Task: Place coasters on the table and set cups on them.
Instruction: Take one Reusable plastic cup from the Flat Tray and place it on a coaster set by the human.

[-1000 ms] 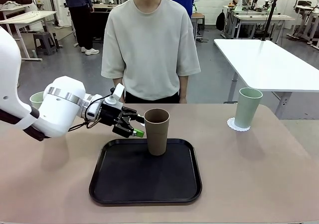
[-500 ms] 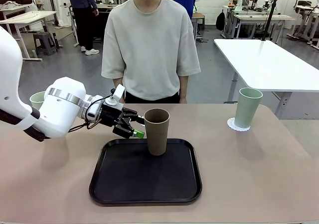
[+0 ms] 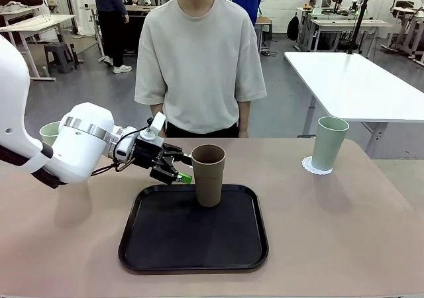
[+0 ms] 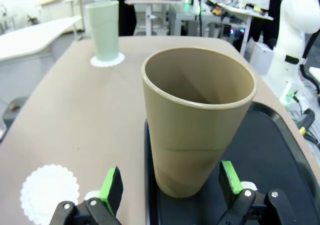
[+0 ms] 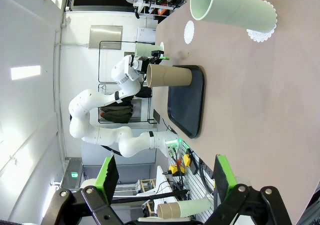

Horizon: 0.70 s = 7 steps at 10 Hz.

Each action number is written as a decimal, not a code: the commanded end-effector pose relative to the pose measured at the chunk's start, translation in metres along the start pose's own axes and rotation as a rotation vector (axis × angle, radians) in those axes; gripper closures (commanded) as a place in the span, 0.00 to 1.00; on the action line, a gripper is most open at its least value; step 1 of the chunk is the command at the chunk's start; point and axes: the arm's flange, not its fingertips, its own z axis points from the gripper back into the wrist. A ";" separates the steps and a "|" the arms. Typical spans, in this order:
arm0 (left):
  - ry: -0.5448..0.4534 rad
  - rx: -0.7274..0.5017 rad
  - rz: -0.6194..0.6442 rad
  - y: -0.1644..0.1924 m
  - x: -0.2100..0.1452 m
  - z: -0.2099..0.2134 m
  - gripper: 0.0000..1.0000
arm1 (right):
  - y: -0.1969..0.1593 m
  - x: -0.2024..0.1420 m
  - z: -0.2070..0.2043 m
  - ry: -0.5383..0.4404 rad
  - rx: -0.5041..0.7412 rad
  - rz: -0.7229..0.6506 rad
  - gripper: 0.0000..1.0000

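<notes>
You are looking at a brown cup standing upright on a black tray near the tray's far edge, its long axis vertical, its open mouth facing up and its narrower base down. The tray lies on the beige-pink bench, in the middle of the near side.

To the cup's left, the left tool points at it sideways from the robot's left. In the left wrist view, that tool has its jaws spread wide, one green pad on each side of the cup near its base, with a gap on both sides; it grips nothing.

Farther out, toward the robot's right, a pale green cup stands upright, mouth up, on a white lacy coaster. In the left wrist view a second coaster lies bare on the bench just beside the tray. Another pale green cup shows partly behind the left arm.

In the right wrist view, the right tool has its jaws wide apart and holds nothing. That picture is rolled sideways, so the cups there appear to lie on their sides.

A person in a pale shirt stands at the far side of the bench.
</notes>
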 end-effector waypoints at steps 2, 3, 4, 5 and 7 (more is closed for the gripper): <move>-0.082 -0.018 -0.065 0.007 -0.007 -0.006 0.00 | 0.000 0.001 -0.001 -0.008 -0.002 0.004 0.00; -0.083 -0.033 -0.067 0.008 -0.007 -0.007 0.00 | 0.000 0.001 -0.001 -0.008 -0.002 0.004 0.00; -0.084 -0.045 -0.063 0.006 -0.009 -0.009 0.00 | 0.000 0.001 -0.001 -0.008 -0.002 0.004 0.00; -0.085 -0.049 -0.063 0.008 -0.010 -0.009 0.00 | 0.000 0.001 -0.001 -0.008 -0.002 0.004 0.00; -0.100 -0.063 -0.069 0.008 -0.013 -0.012 0.00 | 0.000 0.001 -0.001 -0.008 -0.002 0.004 0.00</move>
